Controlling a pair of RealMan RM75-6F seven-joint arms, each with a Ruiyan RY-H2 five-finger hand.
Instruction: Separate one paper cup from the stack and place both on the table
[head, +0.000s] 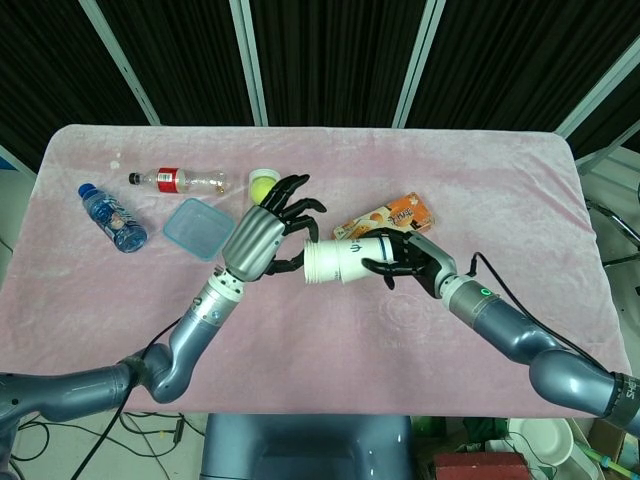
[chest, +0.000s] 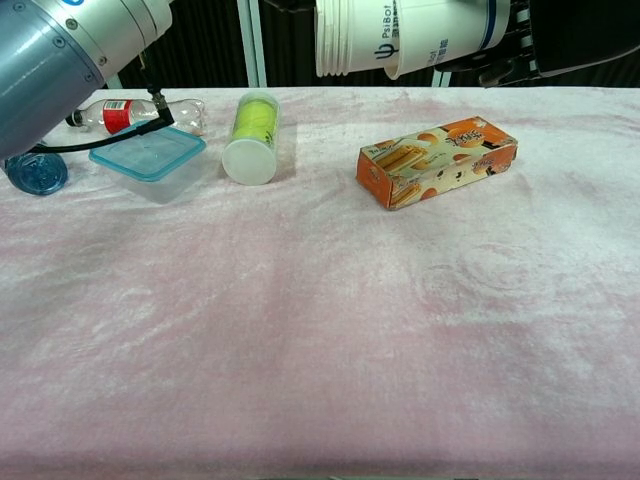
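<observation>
A stack of white paper cups (head: 322, 263) lies sideways in the air above the middle of the pink table (head: 330, 330). My left hand (head: 265, 238) pinches its rim end from the left. My right hand (head: 408, 258) grips the outermost cup (chest: 442, 28) at its base end. In the chest view this outer cup has slid partly off the rest of the stack (chest: 350, 35), so the printed logo on the inner cup shows. My right hand (chest: 575, 35) is cut off by the top edge there, and my left forearm (chest: 70, 45) fills the top left corner.
An orange snack box (chest: 438, 160) lies just behind and below the cups. A tennis-ball tube (chest: 250, 135), a blue-lidded container (chest: 148, 155), a clear bottle with a red label (head: 178, 180) and a blue bottle (head: 112, 217) lie at the left.
</observation>
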